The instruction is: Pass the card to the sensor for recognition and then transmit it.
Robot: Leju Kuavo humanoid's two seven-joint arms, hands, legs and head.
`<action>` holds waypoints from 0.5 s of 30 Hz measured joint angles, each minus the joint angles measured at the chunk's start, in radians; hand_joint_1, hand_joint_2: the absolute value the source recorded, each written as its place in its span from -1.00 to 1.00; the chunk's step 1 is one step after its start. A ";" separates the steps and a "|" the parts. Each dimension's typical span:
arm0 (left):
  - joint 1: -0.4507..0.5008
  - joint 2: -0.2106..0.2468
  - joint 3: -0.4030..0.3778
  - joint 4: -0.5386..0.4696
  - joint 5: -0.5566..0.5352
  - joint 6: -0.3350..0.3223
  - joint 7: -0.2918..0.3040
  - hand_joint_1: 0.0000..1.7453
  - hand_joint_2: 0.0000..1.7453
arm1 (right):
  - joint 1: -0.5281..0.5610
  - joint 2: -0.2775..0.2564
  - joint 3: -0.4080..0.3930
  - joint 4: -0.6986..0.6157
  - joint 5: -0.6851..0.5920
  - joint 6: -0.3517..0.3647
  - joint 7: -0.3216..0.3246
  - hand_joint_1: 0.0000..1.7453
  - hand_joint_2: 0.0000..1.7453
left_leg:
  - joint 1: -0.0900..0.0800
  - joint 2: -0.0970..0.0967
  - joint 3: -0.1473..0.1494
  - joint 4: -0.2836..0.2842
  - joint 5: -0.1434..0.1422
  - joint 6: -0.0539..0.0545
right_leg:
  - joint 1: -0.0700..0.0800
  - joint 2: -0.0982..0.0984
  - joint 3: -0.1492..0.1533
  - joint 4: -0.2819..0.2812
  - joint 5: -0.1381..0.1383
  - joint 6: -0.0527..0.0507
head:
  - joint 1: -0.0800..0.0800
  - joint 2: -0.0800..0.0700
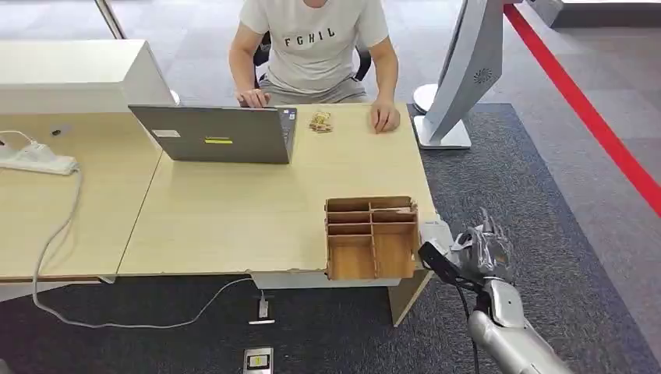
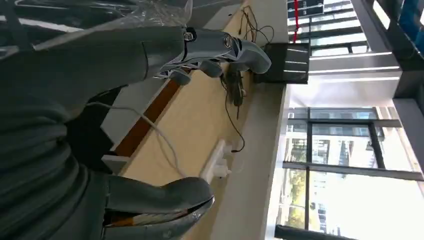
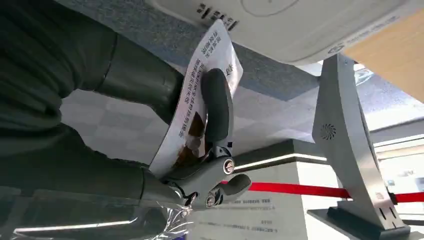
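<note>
My right hand [image 1: 487, 251] hangs just off the table's front right corner, and in the right wrist view the right hand [image 3: 165, 165] pinches a white printed card [image 3: 192, 107] between thumb and a finger. The card's far end lies close under the white sensor [image 3: 300, 25]; I cannot tell if they touch. From the head view the sensor [image 1: 436, 232] is a small white box at the table edge, beside a wooden organizer [image 1: 370, 238]. My left hand [image 2: 100, 65] is held up above table height with its fingers [image 2: 225, 47] apart and nothing in them.
A person [image 1: 316, 47] sits at the table's far side with hands on the top, behind a laptop [image 1: 218, 132]. A tall white kiosk stand [image 1: 468, 70] rises at the right on grey carpet. A power strip [image 1: 35, 160] with cable lies far left.
</note>
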 joint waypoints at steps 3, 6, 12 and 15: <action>-0.010 0.000 0.019 0.000 0.012 0.000 -0.002 -1.00 1.00 | 0.012 0.001 0.000 0.002 -0.021 0.000 -0.012 1.00 1.00 | 0.000 0.000 0.004 0.000 -0.001 0.000 | 0.000 0.001 0.003 -0.001 0.000 0.000 | 0.000 0.000; -0.023 0.000 0.048 0.000 0.022 0.000 -0.003 -1.00 1.00 | 0.029 0.003 0.001 -0.002 -0.032 0.000 -0.020 1.00 1.00 | 0.000 0.000 0.007 0.000 -0.001 0.000 | 0.000 0.001 0.007 -0.001 -0.001 0.000 | 0.000 0.000; -0.038 0.000 0.083 0.000 0.034 0.000 -0.003 -1.00 1.00 | 0.053 0.000 -0.004 -0.053 -0.048 -0.001 -0.032 1.00 1.00 | 0.000 0.000 0.009 0.000 -0.001 0.000 | 0.000 0.001 0.009 -0.001 0.000 0.000 | 0.000 0.000; -0.045 0.000 0.098 0.000 0.037 0.000 -0.003 -1.00 1.00 | 0.069 -0.001 -0.016 -0.096 -0.063 -0.001 -0.067 1.00 1.00 | 0.000 0.000 0.008 0.000 -0.001 0.001 | 0.000 0.001 0.010 -0.001 0.000 0.000 | 0.000 0.000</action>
